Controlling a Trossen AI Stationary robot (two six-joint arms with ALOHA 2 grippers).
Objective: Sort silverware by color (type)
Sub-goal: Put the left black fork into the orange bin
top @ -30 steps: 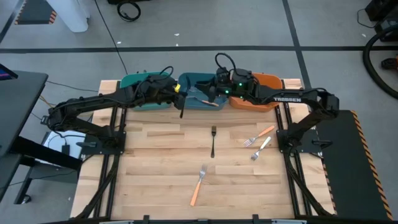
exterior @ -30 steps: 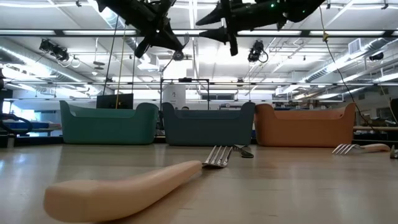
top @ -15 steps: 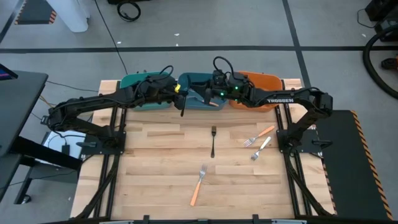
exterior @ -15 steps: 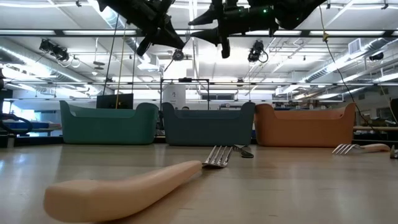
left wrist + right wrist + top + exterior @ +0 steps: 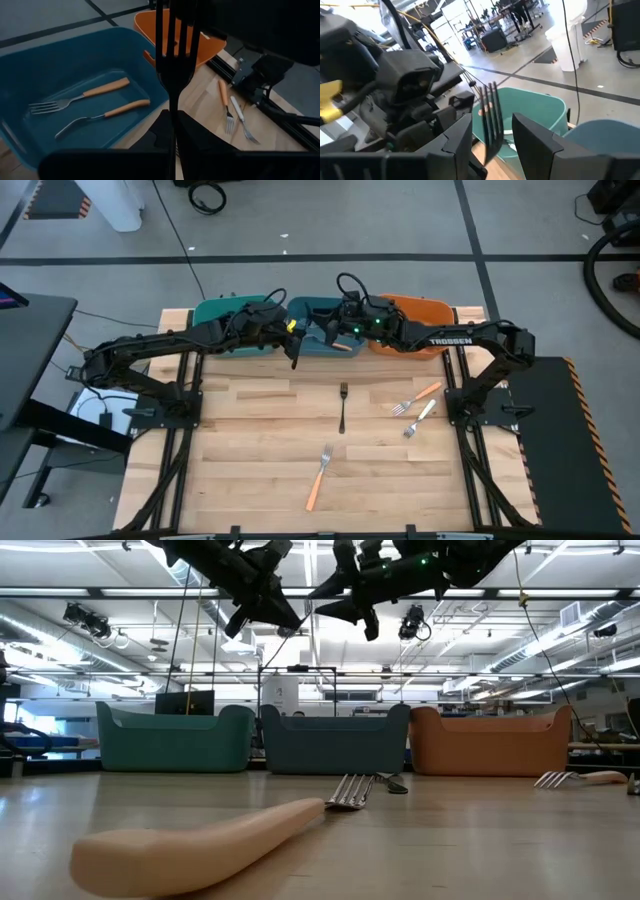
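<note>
Above table (image 5: pixel 250 420): black fork (image 5: pixel 174 60), tines forward

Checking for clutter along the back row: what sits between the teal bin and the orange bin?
The blue bin stands between the teal bin and the orange bin; in the left wrist view, two orange-handled forks lie inside it.

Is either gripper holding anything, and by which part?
The left gripper grips a black fork by its handle, tines up. The right gripper holds nothing.
</note>
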